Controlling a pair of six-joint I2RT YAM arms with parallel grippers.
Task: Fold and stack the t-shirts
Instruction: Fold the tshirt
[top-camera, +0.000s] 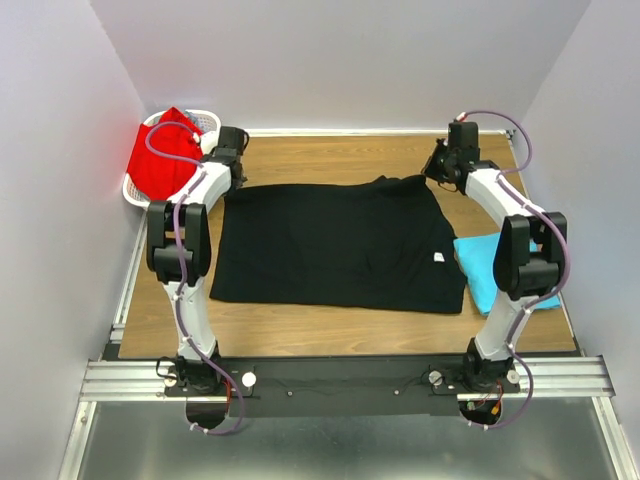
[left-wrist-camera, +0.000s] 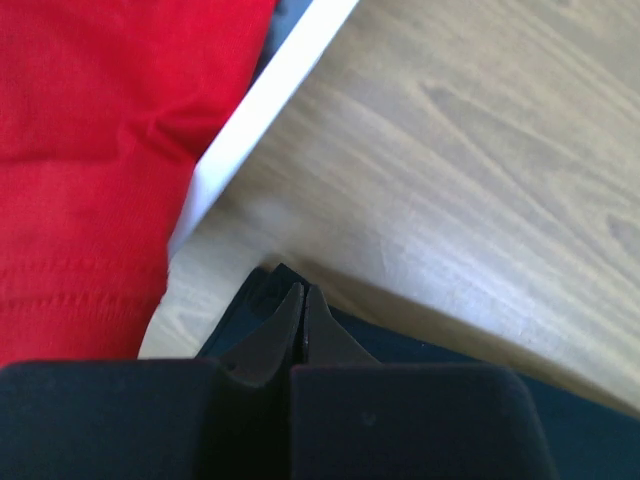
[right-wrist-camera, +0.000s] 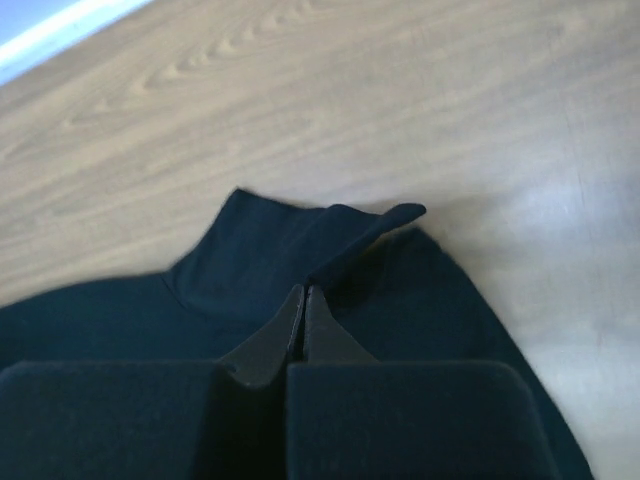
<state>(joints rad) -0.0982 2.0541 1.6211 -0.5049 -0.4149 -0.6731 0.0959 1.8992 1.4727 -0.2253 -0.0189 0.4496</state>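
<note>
The overhead view is brightly and evenly lit, with only faint shadows cast on the table (top-camera: 330, 330). The wrist views are softly blurred; little detail is held in the black t-shirt (right-wrist-camera: 250, 260), and pale glare is seen on the wood.

There is one large black cloth t-shirt (top-camera: 330, 245), one turquoise cloth t-shirt (top-camera: 480, 262) at the right edge of the wooden table (top-camera: 330, 325), and one bright red cloth t-shirt (top-camera: 160, 160) in the one white plastic lattice basket (top-camera: 208, 120), far-left corner.
</note>
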